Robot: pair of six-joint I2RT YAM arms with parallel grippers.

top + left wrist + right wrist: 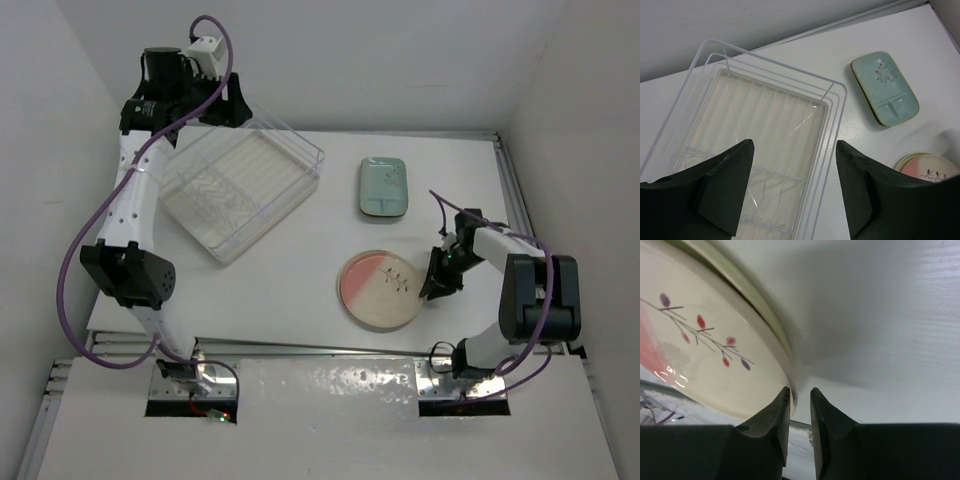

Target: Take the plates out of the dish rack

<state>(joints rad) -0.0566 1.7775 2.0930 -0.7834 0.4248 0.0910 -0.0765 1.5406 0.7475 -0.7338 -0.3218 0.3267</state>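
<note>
The left claw (pixel 794 149) is released, jaws wide with nothing between them, above the far end of the dish rack (pixel 245 185). A pale blue-green plate (pixel 384 187) lies flat on the worktop (pixel 290 285) to the right of the rack. The pink-and-cream plate (pixel 378 290) lies right of the rack's near corner. The right claw (pixel 800 392) sits at that plate's rim, jaws almost together; I cannot tell whether they pinch it.

The pink-and-cream plate (pixel 378 292) looks glossy, the dish rack (pixel 245 190) white coated wire, the table (pixel 300 265) matt.
</note>
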